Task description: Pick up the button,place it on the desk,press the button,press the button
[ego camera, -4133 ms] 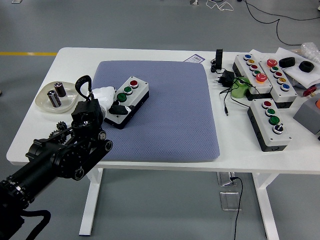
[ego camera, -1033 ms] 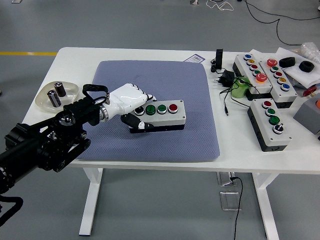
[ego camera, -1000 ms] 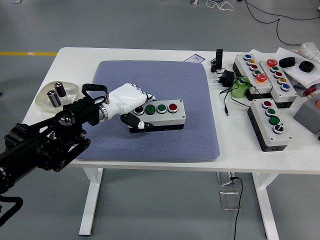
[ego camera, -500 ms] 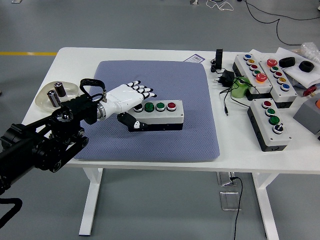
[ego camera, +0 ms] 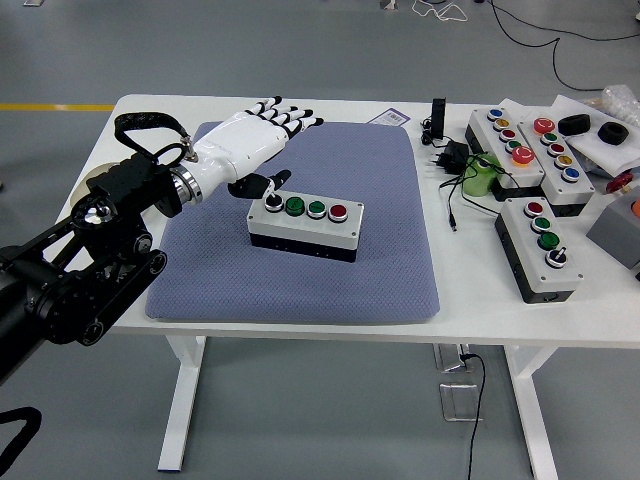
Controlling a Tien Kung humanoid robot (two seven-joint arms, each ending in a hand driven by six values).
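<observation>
A white button box [ego camera: 305, 227] with a black base lies flat near the middle of the blue-grey mat [ego camera: 390, 260]. Its top carries a black selector knob, two green buttons and a red button in a row. My left hand [ego camera: 258, 140], white with black finger joints, hovers above and behind the box's left end. Its fingers [ego camera: 290, 119] are stretched out and hold nothing; the thumb hangs down near the selector knob. My right arm is out of the picture.
A shallow dish [ego camera: 85, 195] sits at the table's left edge, mostly behind my arm. Several other button boxes [ego camera: 538, 245], a black plug with cable [ego camera: 450, 160], a green item [ego camera: 480, 175] and black parts crowd the table's right side.
My left hand has let go of the box, opened and risen up and back from it. The box now rests on the mat, turned slightly and a little nearer the middle.
</observation>
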